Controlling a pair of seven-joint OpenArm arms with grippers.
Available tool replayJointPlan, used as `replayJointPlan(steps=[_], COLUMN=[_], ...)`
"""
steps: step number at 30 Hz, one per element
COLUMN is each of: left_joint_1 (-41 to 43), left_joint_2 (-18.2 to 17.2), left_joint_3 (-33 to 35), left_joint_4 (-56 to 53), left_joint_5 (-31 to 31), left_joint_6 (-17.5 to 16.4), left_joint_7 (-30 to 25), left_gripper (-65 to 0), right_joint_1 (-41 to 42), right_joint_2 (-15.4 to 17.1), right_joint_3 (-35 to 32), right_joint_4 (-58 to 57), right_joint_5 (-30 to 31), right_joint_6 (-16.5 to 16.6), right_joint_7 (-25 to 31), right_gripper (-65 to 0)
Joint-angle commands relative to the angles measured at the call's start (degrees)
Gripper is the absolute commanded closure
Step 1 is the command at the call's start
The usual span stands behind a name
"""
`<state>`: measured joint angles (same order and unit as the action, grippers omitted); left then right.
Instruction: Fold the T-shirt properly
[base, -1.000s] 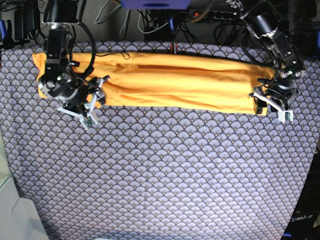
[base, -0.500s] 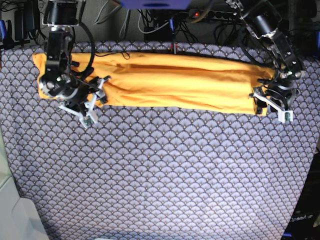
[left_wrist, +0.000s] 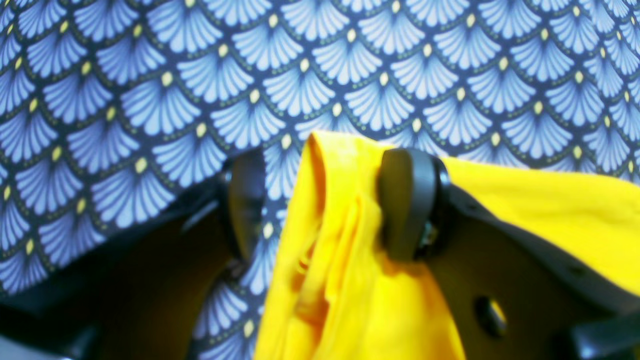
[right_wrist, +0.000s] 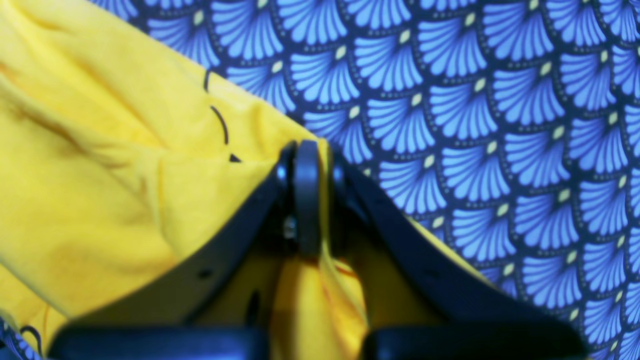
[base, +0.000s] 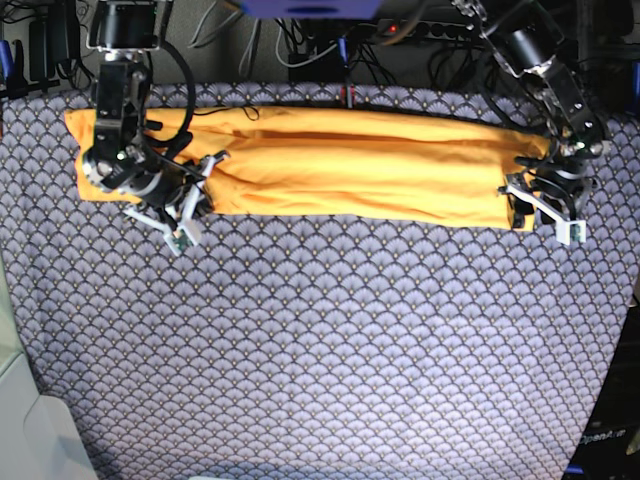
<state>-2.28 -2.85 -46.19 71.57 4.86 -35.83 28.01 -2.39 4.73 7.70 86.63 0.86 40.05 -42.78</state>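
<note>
The yellow-orange T-shirt (base: 350, 165) lies as a long narrow band across the far side of the table. At its left end in the base view, my right gripper (base: 203, 190) is shut on the shirt's front edge. The right wrist view shows that gripper (right_wrist: 312, 200) pinching a fold of the T-shirt (right_wrist: 100, 175), beside a thin black mark (right_wrist: 221, 124). At the band's other end my left gripper (base: 520, 205) stands open. In the left wrist view the left gripper (left_wrist: 327, 200) straddles the T-shirt's (left_wrist: 350, 280) corner, one pad (left_wrist: 407, 200) against the fabric and the other apart from it.
A blue-grey scallop-patterned cloth (base: 330, 340) covers the whole table. Cables and a power strip (base: 420, 30) run behind the far edge. A pale object (base: 20, 420) sits past the table's lower left corner.
My right gripper has closed on the shirt's front edge and pinched a small fold. The left arm and the rest of the shirt have not moved.
</note>
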Motion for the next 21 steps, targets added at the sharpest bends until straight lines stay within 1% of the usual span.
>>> replayJointPlan(steps=[1,5,8,11,15,17,21], left_joint_1=[0.4,0.4,0.4,0.5,0.5,0.5,0.5], left_joint_2=[-0.2,-0.3,-0.3,-0.4,-0.2,-0.2,0.0], left_joint_3=[-0.1,-0.1,-0.1,-0.1,-0.1,-0.1,-0.1], left_joint_4=[-0.2,-0.2,-0.2,-0.2,-0.2,-0.2,-0.2], left_joint_5=[1.9,1.9,1.9,1.9,1.9,1.9,1.9], left_joint_6=[0.3,0.3,0.2,0.1,0.1,0.0,0.0], left_joint_7=[3.5,3.5,3.6,3.6,3.6,3.6,3.5], left_gripper=[-36.0,-36.0,-36.0,-36.1,-36.1,-36.1,-36.1], right_joint_1=[0.2,-0.1,-0.8,-2.6,-6.1,-8.1,-12.5], right_joint_2=[0.6,0.6,0.5,0.5,0.1,-0.9,-1.8], right_joint_3=[0.1,0.2,1.8,1.7,1.7,1.7,1.7], right_joint_4=[0.8,5.5,10.0,13.4,17.8,19.7,23.4], right_joint_5=[-2.4,-2.4,-2.4,-2.4,-2.3,-2.2,-2.1], right_joint_6=[-0.1,-0.1,-0.1,-0.1,-0.1,-0.1,-0.1], right_joint_7=[-2.0,-2.4,-2.4,-4.2,-4.6,-4.6,-4.4], right_gripper=[0.0,0.0,0.0,0.0,0.0,0.0,0.0])
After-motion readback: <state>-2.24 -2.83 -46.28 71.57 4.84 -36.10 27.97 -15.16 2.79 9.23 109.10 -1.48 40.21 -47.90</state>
